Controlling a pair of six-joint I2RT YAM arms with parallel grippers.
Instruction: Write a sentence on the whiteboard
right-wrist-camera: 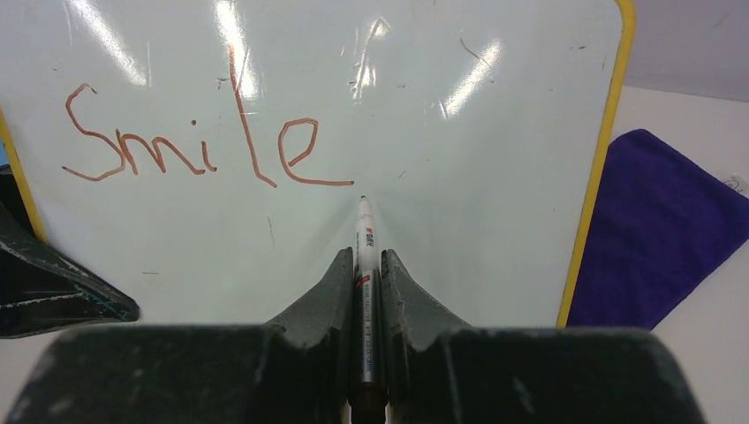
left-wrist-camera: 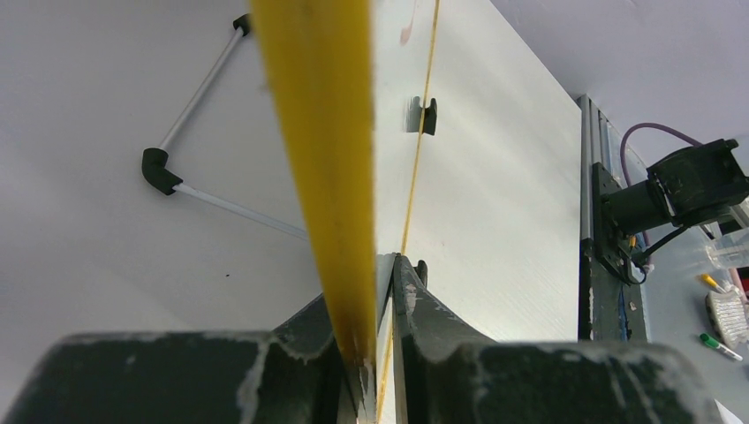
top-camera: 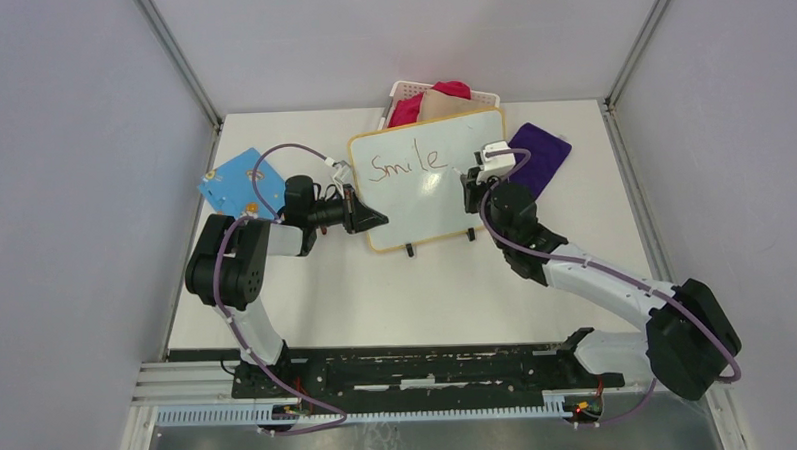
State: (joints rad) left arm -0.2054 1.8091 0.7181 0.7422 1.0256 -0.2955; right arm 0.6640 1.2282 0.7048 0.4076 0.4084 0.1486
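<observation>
The whiteboard [top-camera: 444,198] with a yellow-orange rim stands tilted at the table's middle back. The red word "Smile" [top-camera: 404,164] is on its upper part; it also shows in the right wrist view [right-wrist-camera: 203,150]. No second line shows. My left gripper [top-camera: 372,220] is shut on the whiteboard's left edge, whose yellow rim [left-wrist-camera: 322,159] runs between my fingers. My right gripper [top-camera: 470,179] is shut on a white marker [right-wrist-camera: 365,256], whose tip [right-wrist-camera: 362,199] is at the board just right of and below the "e".
A purple cloth [top-camera: 539,155] lies right of the board, also in the right wrist view [right-wrist-camera: 658,230]. A white basket [top-camera: 440,91] with red and beige cloths stands behind the board. A blue board [top-camera: 235,181] lies at the left.
</observation>
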